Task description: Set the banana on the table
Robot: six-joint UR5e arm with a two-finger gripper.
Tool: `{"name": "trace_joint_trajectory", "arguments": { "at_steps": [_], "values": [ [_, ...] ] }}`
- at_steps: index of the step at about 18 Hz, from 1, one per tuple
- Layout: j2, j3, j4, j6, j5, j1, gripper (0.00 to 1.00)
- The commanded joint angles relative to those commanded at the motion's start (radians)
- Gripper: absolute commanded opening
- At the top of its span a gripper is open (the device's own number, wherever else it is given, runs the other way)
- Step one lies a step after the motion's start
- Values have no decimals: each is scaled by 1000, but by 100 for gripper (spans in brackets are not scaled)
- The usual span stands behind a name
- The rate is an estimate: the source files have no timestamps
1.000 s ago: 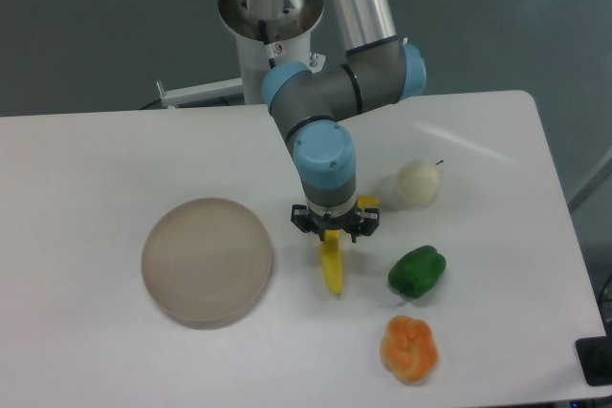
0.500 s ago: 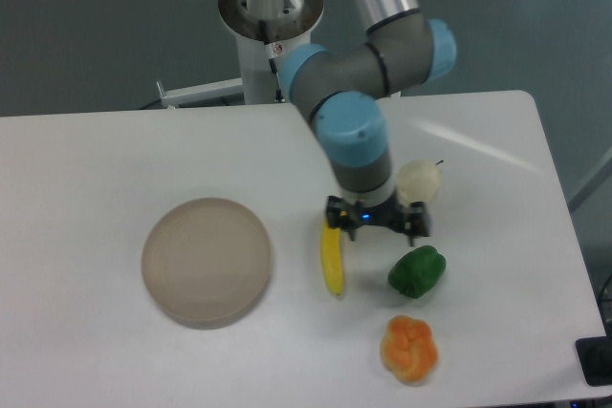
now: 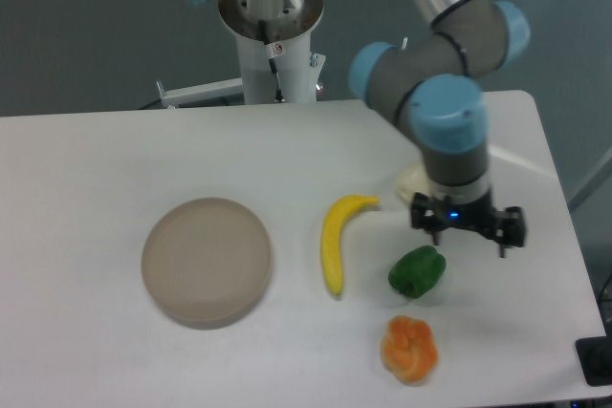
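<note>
The yellow banana [image 3: 336, 239] lies flat on the white table [image 3: 86, 188], curved, between the beige plate and the green pepper. Nothing touches it. My gripper [image 3: 468, 229] is open and empty, well to the right of the banana, just above and right of the green pepper. The arm hides part of the pale round fruit behind it.
A round beige plate [image 3: 207, 261] sits left of the banana. A green pepper [image 3: 417, 271] lies right of it, with a lumpy orange fruit [image 3: 409, 349] below near the front edge. A pale round fruit [image 3: 413, 180] shows beside the wrist. The robot base [image 3: 273, 40] stands at the back.
The gripper has left the banana and swung to the right, past the green pepper. The banana stays lying on the table and now shows in full.
</note>
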Motion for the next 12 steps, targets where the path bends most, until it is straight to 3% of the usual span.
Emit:
{"name": "trace_joint_trajectory", "arguments": {
  "at_steps": [6, 12],
  "values": [
    [-6, 15, 6, 168, -28, 14, 100],
    [-12, 15, 8, 169, -41, 5, 100]
  ]
}}
